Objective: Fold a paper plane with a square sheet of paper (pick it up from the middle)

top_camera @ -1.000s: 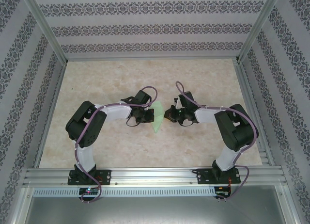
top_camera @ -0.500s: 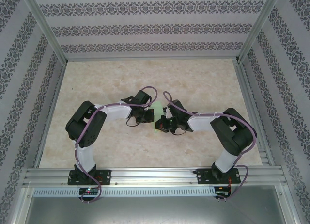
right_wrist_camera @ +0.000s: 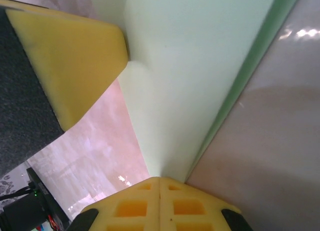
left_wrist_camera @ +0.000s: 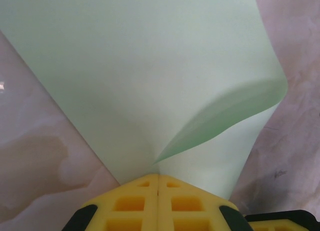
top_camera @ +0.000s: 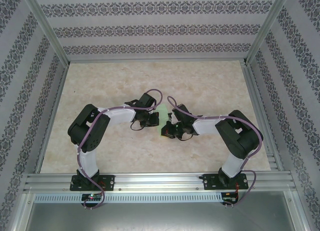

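Note:
The pale green sheet of paper (top_camera: pixel 163 111) is folded into a tapering wedge and held low over the table between both arms. My left gripper (left_wrist_camera: pixel 158 176) is shut on its narrow end, and a loose flap (left_wrist_camera: pixel 235 108) curls up on the right. My right gripper (right_wrist_camera: pixel 159 180) is shut on another edge, with the paper (right_wrist_camera: pixel 200 66) fanning away from its closed yellow pads. The left gripper's yellow finger (right_wrist_camera: pixel 70 61) touches the paper at upper left in the right wrist view. From above, the left gripper (top_camera: pixel 153 120) and right gripper (top_camera: pixel 167 129) nearly meet and cover most of the sheet.
The beige marbled table (top_camera: pixel 110 86) has an aluminium rail (top_camera: pixel 150 180) along its near edge and patterned walls (top_camera: pixel 150 28) on three sides. Purple cables (top_camera: pixel 155 93) loop above both wrists.
The right gripper has swung left and nearer to the front, closing in on the left gripper and covering more of the paper. The left arm has stayed put.

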